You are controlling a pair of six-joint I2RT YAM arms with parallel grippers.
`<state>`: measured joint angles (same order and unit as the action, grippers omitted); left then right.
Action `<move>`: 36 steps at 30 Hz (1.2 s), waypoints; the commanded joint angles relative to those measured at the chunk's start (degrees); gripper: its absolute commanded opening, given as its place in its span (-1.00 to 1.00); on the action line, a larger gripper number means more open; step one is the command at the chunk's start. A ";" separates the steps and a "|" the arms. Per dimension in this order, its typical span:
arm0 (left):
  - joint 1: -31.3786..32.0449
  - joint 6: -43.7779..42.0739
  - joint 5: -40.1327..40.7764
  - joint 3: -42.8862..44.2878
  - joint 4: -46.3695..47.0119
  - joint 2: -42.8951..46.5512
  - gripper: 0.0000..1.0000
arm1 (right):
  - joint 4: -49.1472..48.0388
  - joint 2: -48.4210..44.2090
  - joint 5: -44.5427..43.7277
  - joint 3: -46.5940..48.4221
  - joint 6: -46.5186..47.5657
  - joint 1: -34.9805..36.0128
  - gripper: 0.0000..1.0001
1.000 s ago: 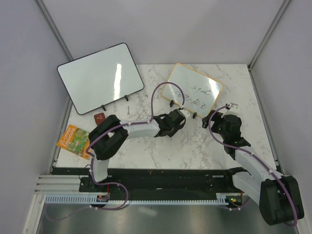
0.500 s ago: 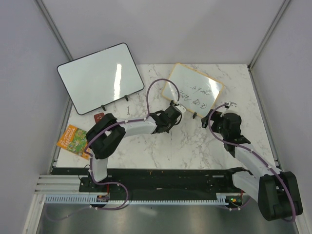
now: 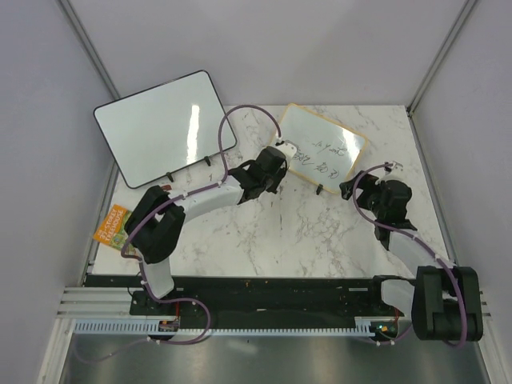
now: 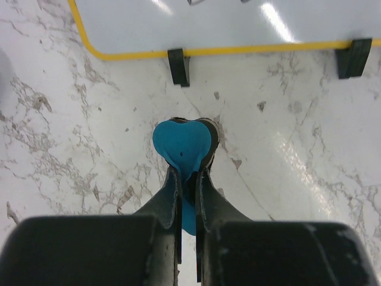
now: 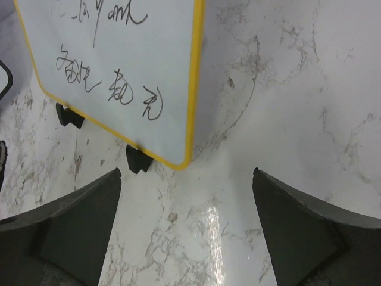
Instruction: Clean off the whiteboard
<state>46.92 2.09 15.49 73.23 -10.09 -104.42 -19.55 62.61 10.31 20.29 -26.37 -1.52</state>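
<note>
The whiteboard (image 3: 320, 149), tan-framed with dark handwriting, stands tilted on small black feet at the back middle of the marble table. My left gripper (image 3: 282, 154) sits at its left lower edge, shut on a blue eraser pad (image 4: 181, 142) pinched between the fingers. In the left wrist view the whiteboard's yellow frame (image 4: 208, 50) and two feet lie just beyond the pad. My right gripper (image 3: 358, 189) stands wide open, with nothing between its fingers, near the board's right lower corner. The right wrist view shows the whiteboard's writing (image 5: 110, 65) ahead of the right gripper (image 5: 186, 176).
A larger black-framed whiteboard (image 3: 164, 126) leans at the back left. A colourful booklet (image 3: 112, 226) lies at the table's left edge, beside the left arm's base. Grey walls close in the table on three sides.
The left gripper closed on the blue pad and moved away from me, up to the whiteboard's left lower edge. The right gripper shifted slightly to the right, still open.
</note>
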 commanded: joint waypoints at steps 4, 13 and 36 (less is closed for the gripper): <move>-1.21 0.55 -5.37 9.55 2.44 -3.67 -0.96 | -11.20 10.59 2.35 9.40 1.67 -2.61 0.96; -1.21 -0.24 -5.73 12.55 1.04 -6.50 -0.97 | -22.79 25.88 6.73 14.33 -4.82 -8.49 0.96; -1.21 -3.76 -6.61 14.30 0.16 -10.36 -0.97 | -59.90 51.12 21.24 24.61 -29.43 -11.14 0.61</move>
<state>45.82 1.72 10.24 83.83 -10.63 -113.51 -71.50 110.28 30.09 41.76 -48.75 -12.49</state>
